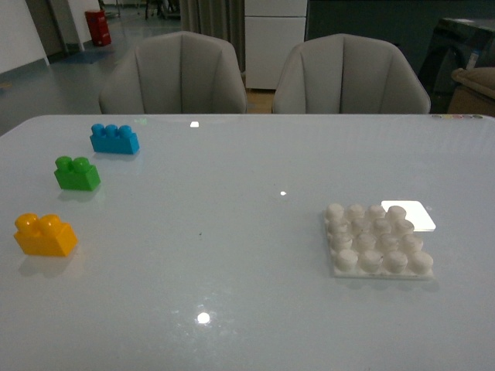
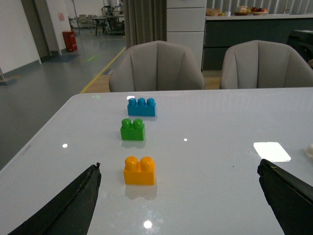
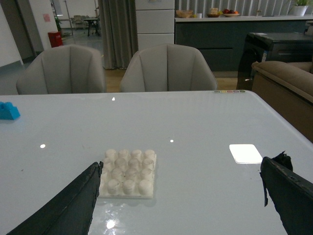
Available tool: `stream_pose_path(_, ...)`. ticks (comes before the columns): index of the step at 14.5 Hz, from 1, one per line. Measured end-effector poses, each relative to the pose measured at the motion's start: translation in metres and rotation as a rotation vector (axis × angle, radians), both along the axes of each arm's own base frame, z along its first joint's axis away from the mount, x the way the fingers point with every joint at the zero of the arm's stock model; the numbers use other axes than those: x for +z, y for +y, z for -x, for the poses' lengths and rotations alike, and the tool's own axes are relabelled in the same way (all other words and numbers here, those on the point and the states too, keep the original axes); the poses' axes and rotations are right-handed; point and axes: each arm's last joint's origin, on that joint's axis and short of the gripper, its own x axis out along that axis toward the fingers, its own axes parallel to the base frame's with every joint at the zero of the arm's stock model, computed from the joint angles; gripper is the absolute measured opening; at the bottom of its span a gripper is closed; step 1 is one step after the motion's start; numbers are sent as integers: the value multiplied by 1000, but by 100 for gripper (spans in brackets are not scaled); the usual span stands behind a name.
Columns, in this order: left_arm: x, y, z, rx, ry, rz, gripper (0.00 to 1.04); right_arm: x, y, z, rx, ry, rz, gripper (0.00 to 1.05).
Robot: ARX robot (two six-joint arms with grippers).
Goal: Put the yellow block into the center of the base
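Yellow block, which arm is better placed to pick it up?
Left. The yellow block lies just ahead, between the open left fingers. The right fingers frame the base instead, across the table.

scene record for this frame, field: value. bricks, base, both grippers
yellow block: on table, near left, nothing touching it
green brick: behind yellow block
blue brick: behind green brick
base: right side, studs bare
left gripper: jaws open, empty, facing yellow block
right gripper: jaws open, empty, facing base
task: not yet started
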Motion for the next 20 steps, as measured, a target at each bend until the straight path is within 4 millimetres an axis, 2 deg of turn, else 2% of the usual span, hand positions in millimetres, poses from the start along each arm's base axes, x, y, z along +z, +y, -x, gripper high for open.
stream_pose_path(20,0,0,0,0,0,0,98,0,0,0,0,0,0,98)
